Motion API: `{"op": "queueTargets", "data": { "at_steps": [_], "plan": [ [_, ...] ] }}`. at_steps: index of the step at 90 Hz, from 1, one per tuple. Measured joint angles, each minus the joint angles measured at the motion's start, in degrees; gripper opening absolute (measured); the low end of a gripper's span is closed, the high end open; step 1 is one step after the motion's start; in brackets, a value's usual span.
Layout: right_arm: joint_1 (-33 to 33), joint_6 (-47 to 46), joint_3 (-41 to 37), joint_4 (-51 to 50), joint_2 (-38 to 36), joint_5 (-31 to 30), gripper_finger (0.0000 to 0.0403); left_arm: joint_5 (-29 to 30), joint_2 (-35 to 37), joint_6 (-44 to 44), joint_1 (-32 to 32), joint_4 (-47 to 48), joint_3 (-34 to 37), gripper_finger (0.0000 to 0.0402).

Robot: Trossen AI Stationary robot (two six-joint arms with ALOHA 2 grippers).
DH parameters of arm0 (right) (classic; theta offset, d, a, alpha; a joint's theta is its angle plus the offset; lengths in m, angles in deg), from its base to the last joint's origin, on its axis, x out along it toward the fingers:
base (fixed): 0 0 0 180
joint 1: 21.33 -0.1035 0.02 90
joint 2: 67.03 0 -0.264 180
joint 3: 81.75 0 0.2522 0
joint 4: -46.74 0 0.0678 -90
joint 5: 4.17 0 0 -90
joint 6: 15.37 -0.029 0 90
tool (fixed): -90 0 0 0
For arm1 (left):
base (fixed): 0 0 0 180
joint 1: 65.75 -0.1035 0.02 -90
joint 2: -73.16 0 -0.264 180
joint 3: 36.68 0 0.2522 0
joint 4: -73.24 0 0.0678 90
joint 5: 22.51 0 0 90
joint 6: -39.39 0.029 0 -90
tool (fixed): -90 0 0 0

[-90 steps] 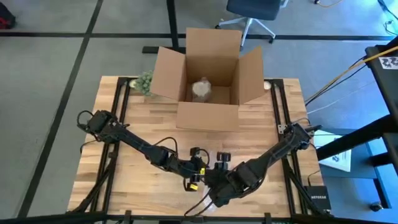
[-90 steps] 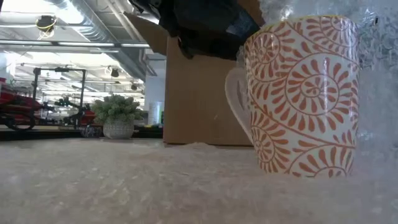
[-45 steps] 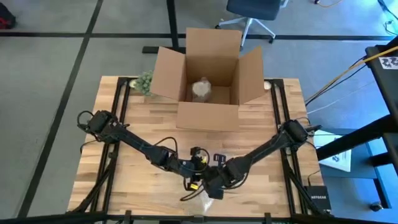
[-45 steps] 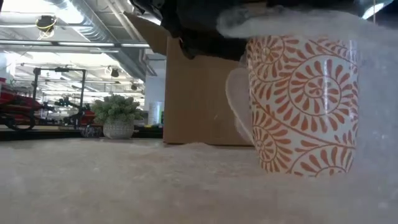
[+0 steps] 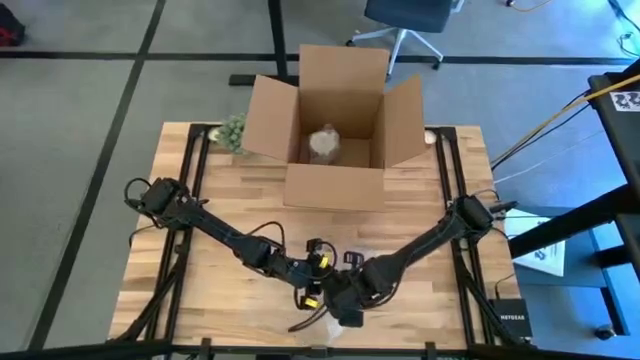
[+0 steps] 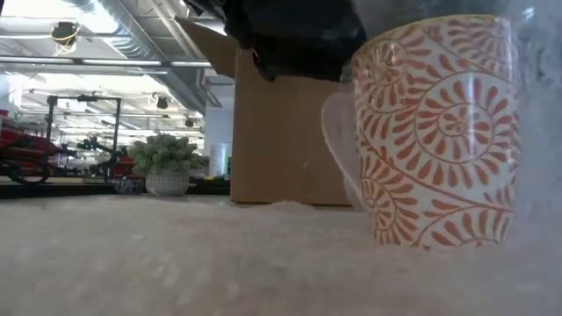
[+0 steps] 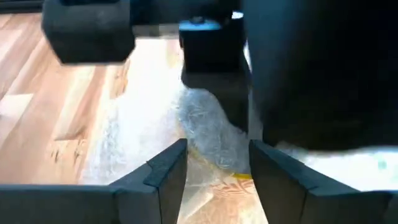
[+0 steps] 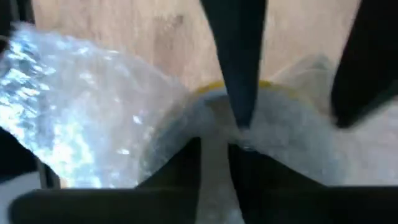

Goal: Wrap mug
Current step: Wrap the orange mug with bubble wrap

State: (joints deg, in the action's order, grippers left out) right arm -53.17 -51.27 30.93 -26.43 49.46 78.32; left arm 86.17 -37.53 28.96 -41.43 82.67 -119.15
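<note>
The right gripper point(image 5: 345, 300) pinches the bubble wrap point(image 8: 93, 118) shut over the orange swirl mug point(image 6: 435, 132) below it. The left gripper point(image 7: 214, 171) beside it is open.

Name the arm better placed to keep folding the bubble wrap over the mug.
Right. Its pincer sits directly above the orange-patterned white ceramic mug, pinching the clear bubble wrap sheet at the rim. The left pincer hangs open beside it, gripping nothing.
</note>
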Motion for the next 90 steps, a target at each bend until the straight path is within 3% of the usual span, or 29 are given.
{"op": "queueTargets", "data": {
  "at_steps": [17, 33, 49, 58, 78, 90],
  "plan": [
    [-1.33, -0.75, 6.57, -8.09, -0.86, -3.70, 0.0154, 0.06, -0.08, -0.28, -0.04, -0.12, -0.09, 0.0154],
    [-2.43, -0.31, 12.97, -15.14, -1.29, -8.80, 0.0174, 0.00, -0.08, -0.25, -0.05, -0.21, -0.09, 0.0154],
    [-5.67, -9.71, 13.38, -26.24, -2.80, -17.96, 0.0172, -0.18, -0.09, -0.27, -0.05, -0.20, -0.09, 0.0154],
    [-7.27, -17.61, 11.20, -30.08, -3.44, -19.01, 0.0172, -0.09, -0.10, -0.13, -0.05, -0.21, -0.09, 0.0154],
    [-10.22, -19.62, 1.85, -16.57, -3.24, -13.16, 0.0172, -0.07, -0.08, -0.21, -0.05, -0.21, -0.09, 0.0154],
    [-10.35, -18.72, -0.26, -9.12, -3.20, -13.30, 0.0172, -0.08, -0.10, -0.25, -0.05, -0.24, -0.09, 0.0154]
  ]
}}
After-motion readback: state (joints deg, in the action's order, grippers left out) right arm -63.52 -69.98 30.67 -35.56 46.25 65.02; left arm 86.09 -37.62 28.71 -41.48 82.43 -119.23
